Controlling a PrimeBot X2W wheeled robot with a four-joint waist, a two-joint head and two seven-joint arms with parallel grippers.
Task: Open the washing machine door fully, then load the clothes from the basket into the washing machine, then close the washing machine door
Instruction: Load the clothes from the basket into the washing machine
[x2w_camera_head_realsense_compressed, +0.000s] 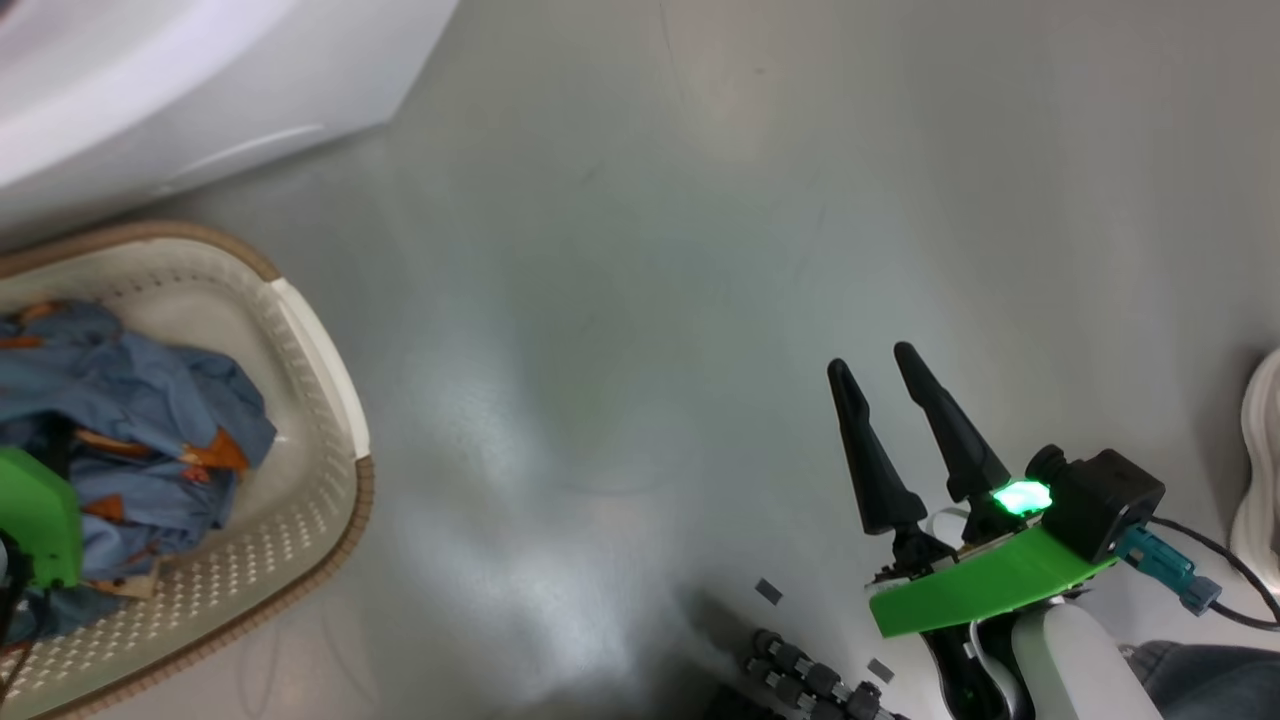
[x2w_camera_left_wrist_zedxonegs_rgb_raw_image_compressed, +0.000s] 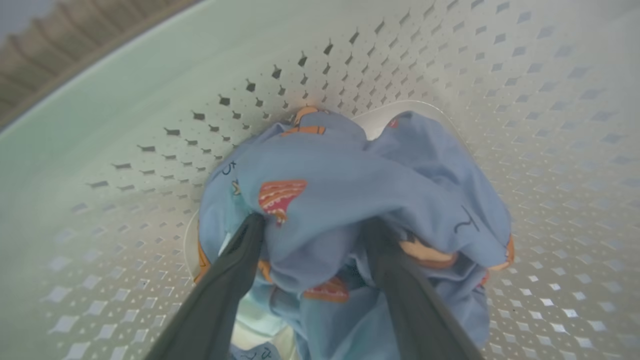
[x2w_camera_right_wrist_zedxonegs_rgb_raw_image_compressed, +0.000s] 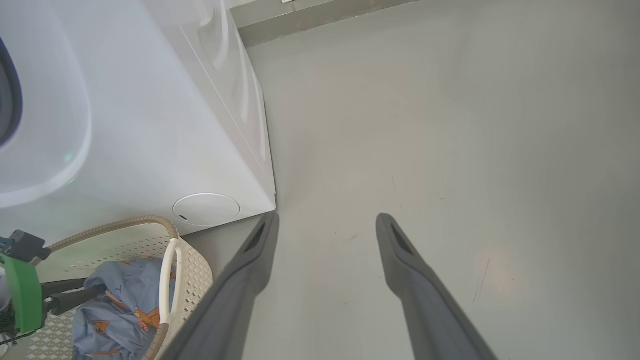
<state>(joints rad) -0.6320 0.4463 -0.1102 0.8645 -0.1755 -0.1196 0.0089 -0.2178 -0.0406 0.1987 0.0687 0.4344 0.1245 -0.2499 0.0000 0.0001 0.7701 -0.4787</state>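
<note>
1. Left gripper (x2w_camera_left_wrist_zedxonegs_rgb_raw_image_compressed: 314, 223) is released, its jaws wide and the tips buried in the clothes (x2w_camera_left_wrist_zedxonegs_rgb_raw_image_compressed: 350, 170), which lie in the basket (x2w_camera_head_realsense_compressed: 310, 480).
2. Right gripper (x2w_camera_head_realsense_compressed: 872, 362) is spread and empty over the floor (x2w_camera_head_realsense_compressed: 640, 300).
3. The washing machine (x2w_camera_right_wrist_zedxonegs_rgb_raw_image_compressed: 150, 125), just beside the basket, is cut off.

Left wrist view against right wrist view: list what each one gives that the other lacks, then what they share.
Left wrist view: a close look at the left gripper, fingers open and pushed into the clothes with a fold between them, plus the red-orange print and the perforated inner wall of the basket. Right wrist view: the washing machine, its white body with a round cap, bare floor, and the right gripper open above that floor. Shared: the blue clothes lying in the basket, with the left gripper's dark fingers reaching into them.
</note>
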